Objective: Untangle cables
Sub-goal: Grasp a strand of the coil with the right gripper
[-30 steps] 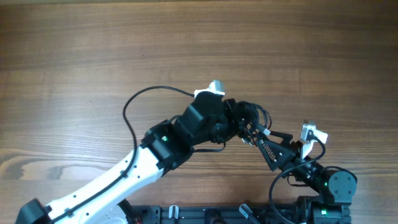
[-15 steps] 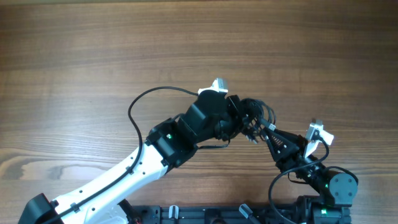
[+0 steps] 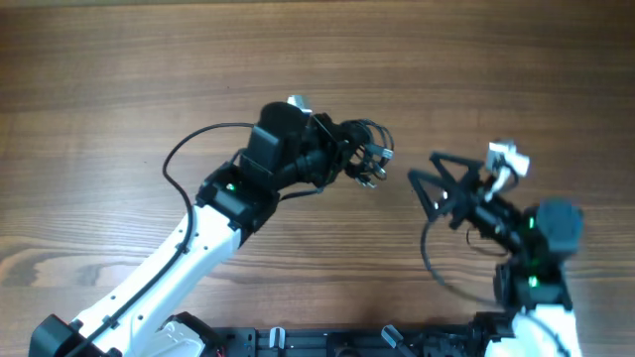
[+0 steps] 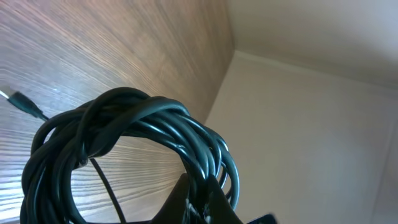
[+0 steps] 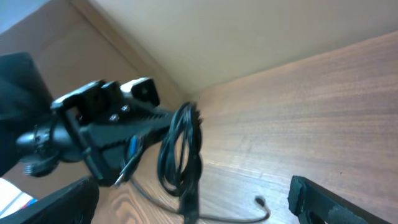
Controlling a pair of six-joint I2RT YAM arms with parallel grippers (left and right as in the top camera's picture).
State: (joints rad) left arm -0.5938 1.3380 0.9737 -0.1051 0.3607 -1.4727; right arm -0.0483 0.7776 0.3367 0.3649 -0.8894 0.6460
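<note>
The cables (image 3: 367, 156) are a coiled black bundle that hangs from my left gripper (image 3: 349, 161) above the wooden table (image 3: 149, 59). In the left wrist view the coil (image 4: 155, 115) fills the lower left of the frame. The left gripper (image 4: 202, 194) is pinched on several strands at the bottom, and a small plug (image 4: 22, 102) sticks out at the left. My right gripper (image 3: 425, 174) is open and empty, a short way to the right of the bundle. In the right wrist view the bundle (image 5: 180, 149) dangles ahead between the wide-apart fingers (image 5: 323, 199). A loose cord end (image 5: 258, 200) sticks out from the bundle in the air.
The left arm's own thicker black cable (image 3: 179, 159) arcs out to the left of its wrist. The table's front edge with black mounts (image 3: 327, 342) lies behind both arms. A pale wall (image 5: 249, 37) rises beyond the table's far edge.
My left gripper has carried the bundle forward and to the left. My right gripper has let go of the cables, opened and moved forward.
</note>
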